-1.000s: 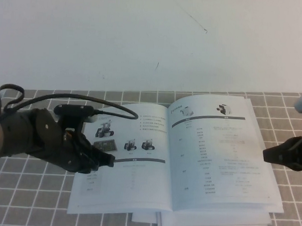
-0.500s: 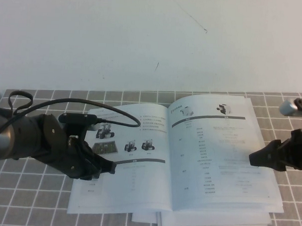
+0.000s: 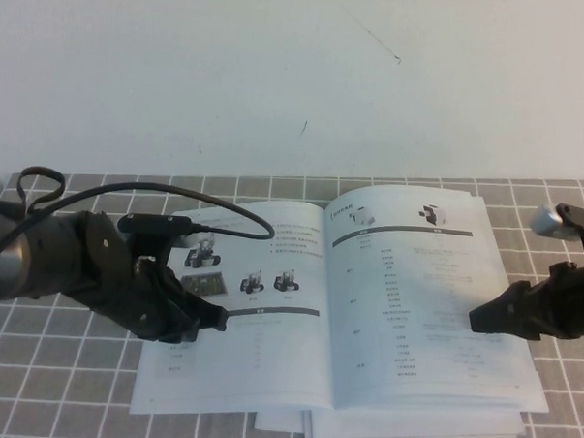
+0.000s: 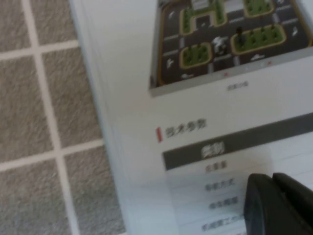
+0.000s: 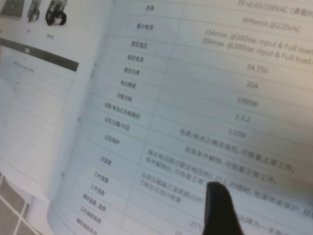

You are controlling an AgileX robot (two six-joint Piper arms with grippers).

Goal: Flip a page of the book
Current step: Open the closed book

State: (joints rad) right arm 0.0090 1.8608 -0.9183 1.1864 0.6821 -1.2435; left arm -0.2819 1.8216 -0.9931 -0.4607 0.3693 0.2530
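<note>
The book (image 3: 366, 310) lies open on the tiled mat, both white pages flat, with tables and small robot pictures. My left gripper (image 3: 213, 318) is shut and empty, its tip on the left page by the dark table header; its fingers (image 4: 274, 205) show there in the left wrist view. My right gripper (image 3: 478, 319) is low over the right page (image 3: 414, 302), near its outer edge. In the right wrist view only one dark finger (image 5: 220, 208) shows above the table text (image 5: 205, 147); the jaws look open and hold nothing.
Plain white booklets (image 3: 409, 433) stick out under the book at the front. Grey tiled mat (image 3: 53, 373) surrounds it, with a white wall behind. A black cable (image 3: 176, 199) loops over my left arm.
My right gripper has moved slightly left and down over the right page. My left gripper stays on the left page, shifted only slightly.
</note>
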